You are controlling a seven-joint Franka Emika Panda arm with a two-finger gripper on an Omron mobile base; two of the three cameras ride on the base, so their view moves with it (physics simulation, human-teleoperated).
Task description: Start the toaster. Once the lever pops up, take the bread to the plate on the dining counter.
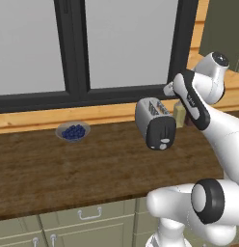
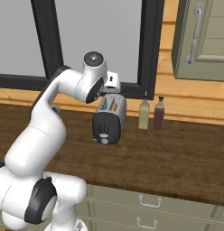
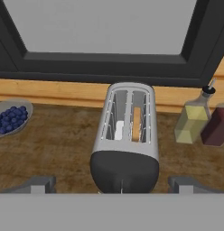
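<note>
Standing upright on the table (image 1: 68, 169), silver two-slot toaster (image 3: 126, 135) holds tan bread (image 3: 137, 124) in one slot; end effector (image 3: 111, 184) spread wide, empty.

One toaster (image 3: 125, 135); one bread (image 3: 137, 123); two bottles (image 2: 143, 114); one blueberry bowl (image 1: 73, 131).

Silver-grey toaster (image 3: 126, 131) with black end panel, tan bread (image 3: 137, 122) inside, dark blue berries (image 1: 73, 130) in grey bowl (image 1: 61, 135).

toaster (image 3: 126, 135) mid-worktop (image 1: 68, 169) | bread (image 3: 137, 124) apparently in right slot | bowl (image 1: 73, 131) left | bottles (image 2: 151, 113) right
</note>
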